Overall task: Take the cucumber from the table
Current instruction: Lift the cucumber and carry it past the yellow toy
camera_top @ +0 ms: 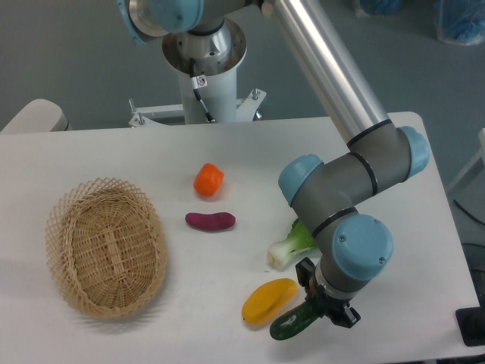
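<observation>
I have the gripper (324, 305) down over the cucumber (295, 322) beside the yellow pepper (269, 300), fingers apparently clamped on it, lift off the table (227, 152) remaining

My body: silver tube, blue caps, grey joints

My long arm link (326, 64) is a polished silver tube; my joints are grey housings closed with round light-blue caps, one showing small screws. My white pedestal (204, 87) carries a black cable and a small red-marked tag, on a bolted base plate. My gripper (322, 303) is small, black and blocky.
</observation>
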{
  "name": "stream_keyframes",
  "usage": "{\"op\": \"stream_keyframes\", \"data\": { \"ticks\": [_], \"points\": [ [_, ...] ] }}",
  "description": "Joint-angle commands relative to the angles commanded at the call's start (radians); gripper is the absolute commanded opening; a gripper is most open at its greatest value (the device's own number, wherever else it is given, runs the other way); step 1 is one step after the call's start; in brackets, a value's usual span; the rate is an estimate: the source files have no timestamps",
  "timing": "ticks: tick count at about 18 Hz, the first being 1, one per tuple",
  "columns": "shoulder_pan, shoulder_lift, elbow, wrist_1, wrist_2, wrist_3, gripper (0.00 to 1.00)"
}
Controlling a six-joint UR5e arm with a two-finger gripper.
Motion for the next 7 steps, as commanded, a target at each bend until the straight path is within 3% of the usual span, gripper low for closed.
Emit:
{"op": "stream_keyframes", "data": {
  "ticks": [7],
  "points": [
    [-0.003, 0.003, -0.009, 0.005, 0.002, 0.005, 0.1]
  ]
}}
